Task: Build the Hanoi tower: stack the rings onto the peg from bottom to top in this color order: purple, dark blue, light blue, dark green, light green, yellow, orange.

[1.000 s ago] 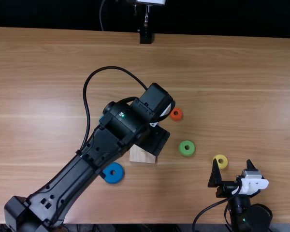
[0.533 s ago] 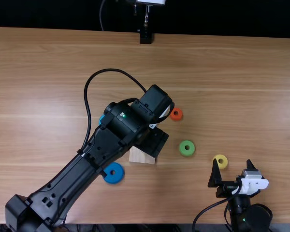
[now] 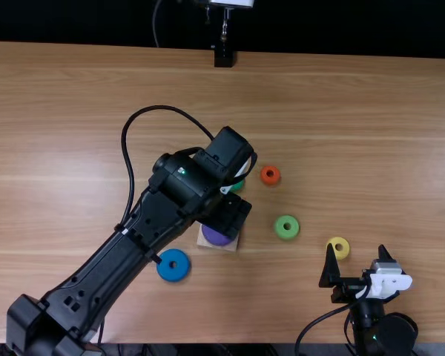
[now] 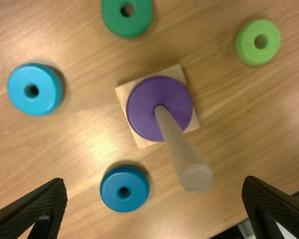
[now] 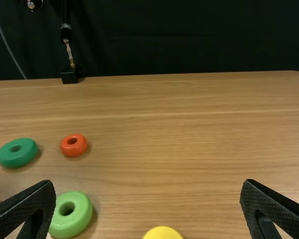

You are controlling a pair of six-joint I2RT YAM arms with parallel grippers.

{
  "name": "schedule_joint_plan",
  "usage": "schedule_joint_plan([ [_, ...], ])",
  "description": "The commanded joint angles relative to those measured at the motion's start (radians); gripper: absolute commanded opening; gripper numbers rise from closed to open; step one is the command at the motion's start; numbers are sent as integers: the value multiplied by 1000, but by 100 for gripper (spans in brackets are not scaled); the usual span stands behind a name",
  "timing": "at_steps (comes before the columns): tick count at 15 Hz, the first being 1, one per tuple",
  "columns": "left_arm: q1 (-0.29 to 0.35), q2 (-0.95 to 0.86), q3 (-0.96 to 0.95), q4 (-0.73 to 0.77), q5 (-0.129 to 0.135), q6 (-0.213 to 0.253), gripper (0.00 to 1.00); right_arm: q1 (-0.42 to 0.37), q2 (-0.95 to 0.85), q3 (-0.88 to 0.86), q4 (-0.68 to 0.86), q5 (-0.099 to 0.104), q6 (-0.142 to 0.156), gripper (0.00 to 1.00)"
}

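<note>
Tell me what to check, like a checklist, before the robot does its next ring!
1. Purple ring first on the peg: ok, the peg pokes up through it.
2. Dark blue ring, next in order, free to grab: ok, it lies loose on the table.
3. Left gripper empty and ready: ok, its jaws are wide apart.
4. Left jaws lined up over the dark blue ring: not ok, they look nearer the peg.
5. Left jaws high enough to miss the peg's tip: cannot tell.
6. Right gripper out of the way: ok, it's over by the yellow ring.
</note>
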Motion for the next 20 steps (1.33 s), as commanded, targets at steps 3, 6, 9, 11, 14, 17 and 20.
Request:
schedule_joint_plan([
  [3, 36, -58, 23, 82, 5, 0, 100, -2, -12, -42, -64, 10, -6, 100],
  [6, 89, -110, 24, 264, -4, 7, 100, -6, -12, -42, -64, 10, -6, 100],
  [9, 215, -214, -46, 387, -15, 4, 100, -6, -12, -42, -64, 10, -6, 100],
  [11, 269, -309, -220, 435, 0, -4, 100, -2, -12, -42, -64, 10, -6, 100],
  [14, 277, -427, -487, 595, -11, -4, 100, -2, -12, -42, -64, 10, -6, 100],
  [17, 277, -524, -707, 649, 2, 0, 100, -2, -12, -42, -64, 10, -6, 100],
  [20, 267, -575, -855, 645, 5, 11, 100, -2, -12, -42, -64, 10, -6, 100],
])
